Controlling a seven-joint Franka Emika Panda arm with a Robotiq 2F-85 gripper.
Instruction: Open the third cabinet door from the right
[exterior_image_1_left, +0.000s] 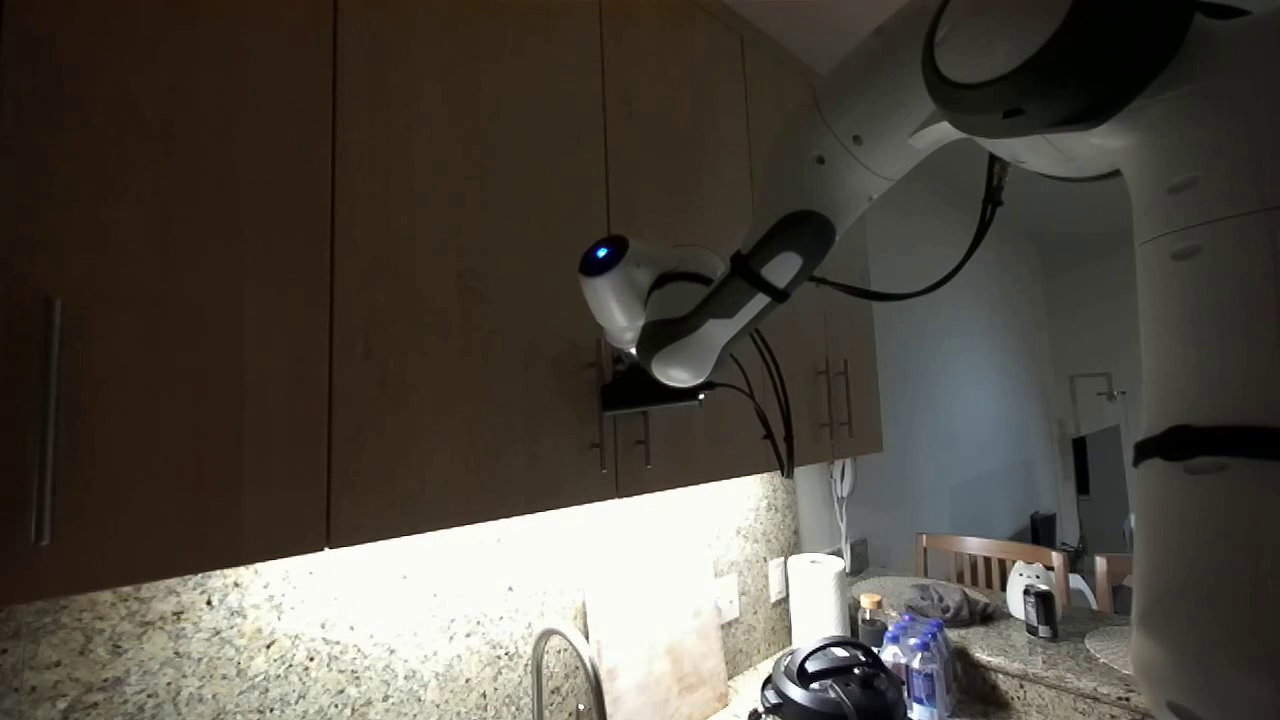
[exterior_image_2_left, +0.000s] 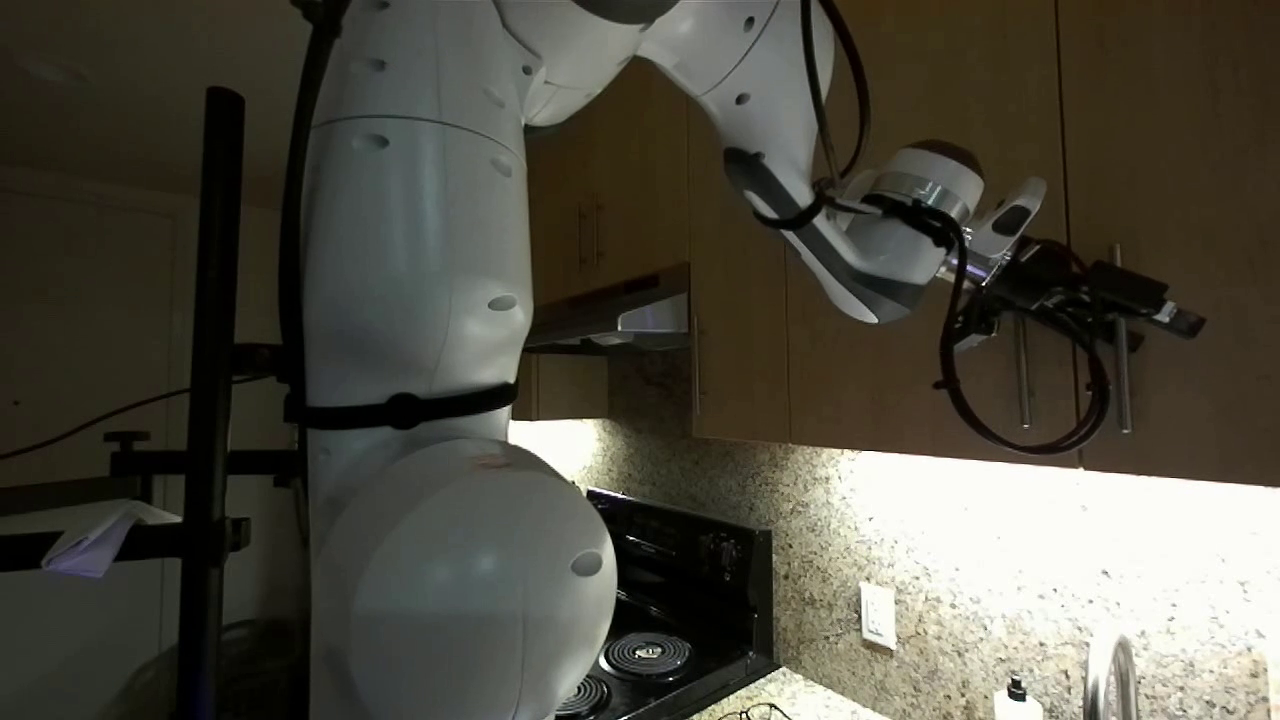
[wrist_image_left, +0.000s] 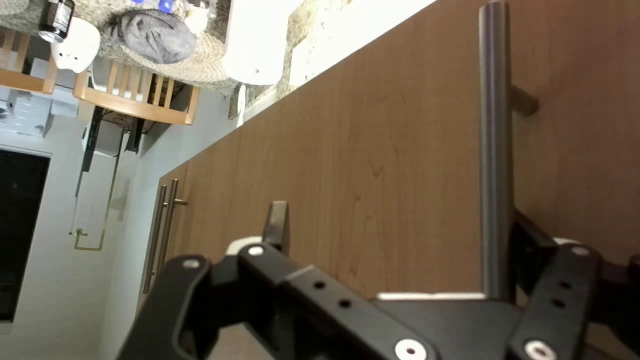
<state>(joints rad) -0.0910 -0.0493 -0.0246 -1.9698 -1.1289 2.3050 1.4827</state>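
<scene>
Black against medium-brown wood, a robot's gripper (wrist_image_left: 400, 220) frames the slim metal handle (wrist_image_left: 496, 125) of the third cabinet door from the right (wrist_image_left: 375, 190), its fingers (wrist_image_left: 277, 225) spread wide. The bar stands between them, just beside the finger on the right of the wrist view and well apart from the other; whether metal and finger touch cannot be told. The door, visible in both exterior views, hangs above a lit, speckled backsplash (exterior_image_1_left: 400, 640). It looks closed — level with the neighbouring door (exterior_image_1_left: 465, 250), nothing of the interior showing.

On this evidence the approach appears all but complete, the handle already within the fingers' span. What remains is the opening itself: most likely a grip or a hook on the bar, then a pull that swings the door out past the arm (exterior_image_2_left: 430, 280). None of that swing has been made, as far as can be seen.

Farther along the row, a pair of bar handles (wrist_image_left: 162, 225) marks the far end. Below are a curved faucet (exterior_image_2_left: 1098, 675), a paper towel roll (exterior_image_1_left: 817, 600) and a black cooker (exterior_image_1_left: 835, 690) — none of them part of the job.
</scene>
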